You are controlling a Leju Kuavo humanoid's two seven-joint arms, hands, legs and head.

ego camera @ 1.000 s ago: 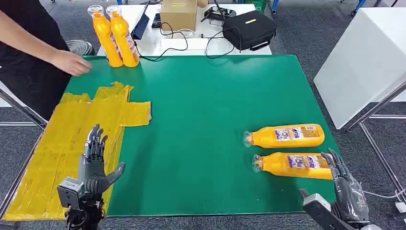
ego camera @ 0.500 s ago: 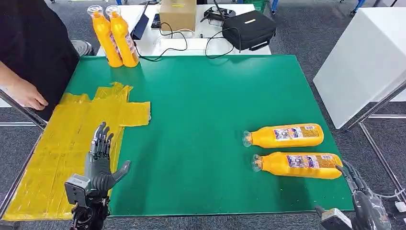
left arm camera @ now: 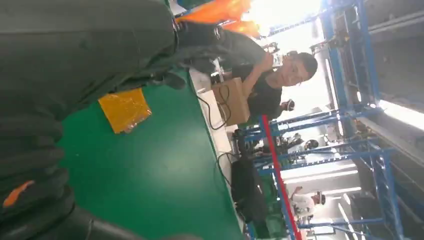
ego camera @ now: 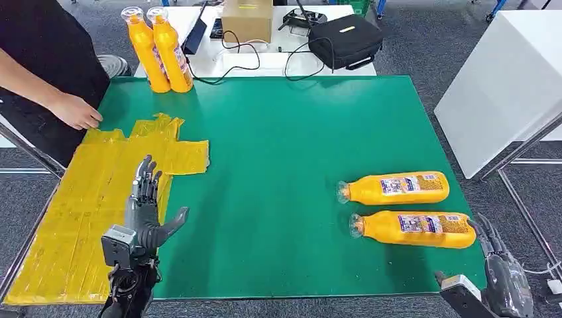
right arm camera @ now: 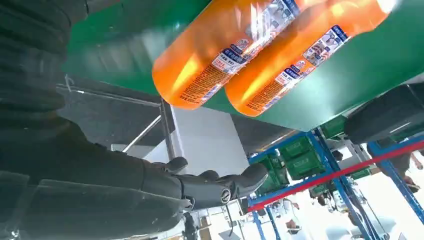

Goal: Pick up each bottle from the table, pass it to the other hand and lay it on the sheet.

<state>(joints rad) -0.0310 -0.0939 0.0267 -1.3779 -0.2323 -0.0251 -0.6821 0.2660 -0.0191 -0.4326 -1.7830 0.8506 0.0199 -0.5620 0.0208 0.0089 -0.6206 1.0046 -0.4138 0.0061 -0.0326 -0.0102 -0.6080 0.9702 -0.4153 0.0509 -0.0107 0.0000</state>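
Two orange bottles lie side by side at the right of the green table [ego camera: 278, 146], caps pointing left: the nearer bottle [ego camera: 412, 228] and the farther bottle [ego camera: 392, 187]. Both show again as the nearer bottle [right arm camera: 220, 50] and the farther bottle [right arm camera: 305, 55] in the right wrist view. My right hand [ego camera: 500, 275] is off the table's near right corner, just beyond the nearer bottle's base, fingers apart and holding nothing. My left hand [ego camera: 146, 212] hovers open over the inner edge of the yellow sheet [ego camera: 86, 192] at the left. Two more orange bottles [ego camera: 159, 50] stand upright at the far left corner.
A person stands at the far left with a hand [ego camera: 78, 111] near the sheet's far end. Behind the table, a white surface holds a cardboard box [ego camera: 246, 20], cables and a black bag [ego camera: 344, 40]. A white cabinet [ego camera: 504, 86] stands to the right.
My left hand has moved forward and slightly right along the sheet's edge. My right hand has drawn back from the nearer bottle's base, off the table's corner. The person's hand has shifted.
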